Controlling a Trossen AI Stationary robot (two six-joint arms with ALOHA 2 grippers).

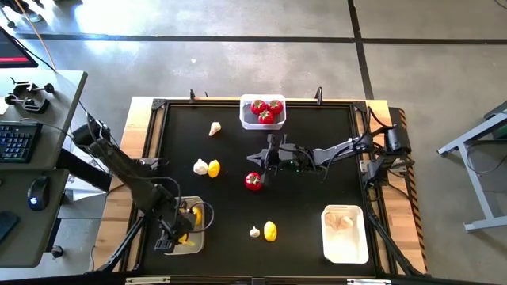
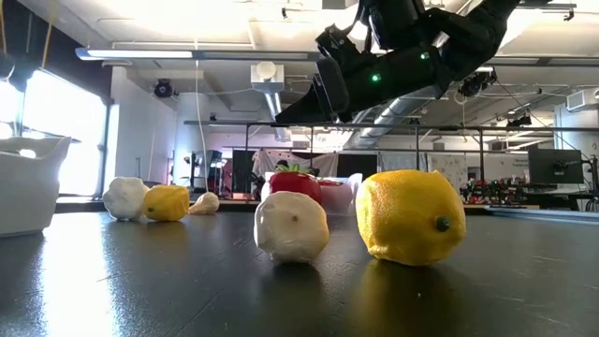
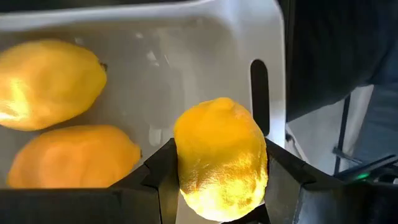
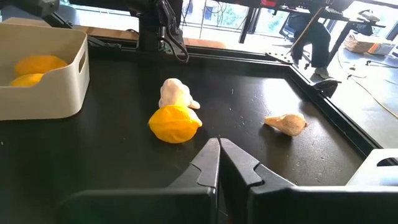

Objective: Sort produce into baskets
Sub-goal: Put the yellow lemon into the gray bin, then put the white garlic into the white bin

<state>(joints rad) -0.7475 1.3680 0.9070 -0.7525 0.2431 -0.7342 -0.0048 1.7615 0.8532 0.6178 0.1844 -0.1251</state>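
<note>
Yellow lemon point(image 3: 221, 158) clamped in my left gripper point(image 3: 221, 186) above the near-left basket point(image 1: 187, 226), two inside; my right gripper point(image 4: 219, 163), closed empty, hovers mid-tabletop; six pieces remain loose.

Robotics lab: concrete floor point(image 1: 238, 67), ceiling ducts point(image 2: 267, 80), keyboard desk point(image 1: 55, 95).
</note>
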